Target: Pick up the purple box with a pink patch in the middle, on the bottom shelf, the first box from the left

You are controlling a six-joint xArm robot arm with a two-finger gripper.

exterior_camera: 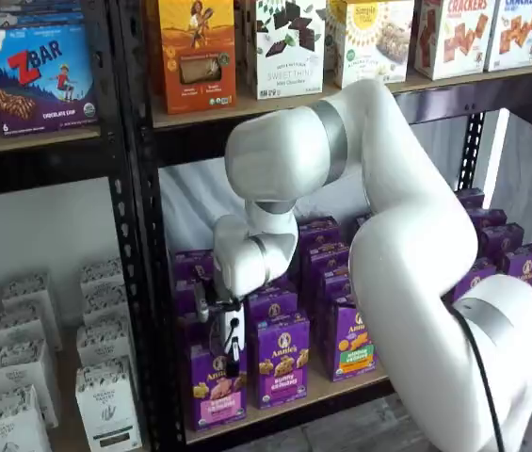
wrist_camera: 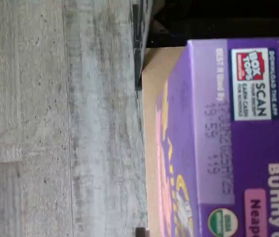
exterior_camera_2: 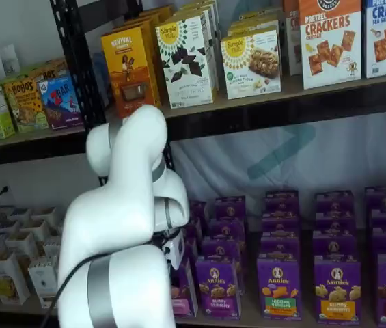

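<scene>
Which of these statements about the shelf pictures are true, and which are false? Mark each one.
1. The purple box stands upright on the bottom shelf. True.
2. The pincer is up by the orange box. False: it hangs just above the purple box.
3. In the wrist view, the purple box top shows a Box Tops label. True.
4. The bottom shelf holds only white cartons. False: it holds purple cartons.

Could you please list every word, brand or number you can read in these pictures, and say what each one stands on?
"BOX TOPS", "SCAN": top flap of the purple box with pink patch.
"Bunny": same flap; its stamped date is too blurred.
"Annie's": purple front-row carton.
"ZBAR": blue box.
"CRACKERS": white-and-orange box.
"SWEET THINS": white box with dark chips.
"REVIVAL": orange box.
Smaller print is unreadable.
</scene>
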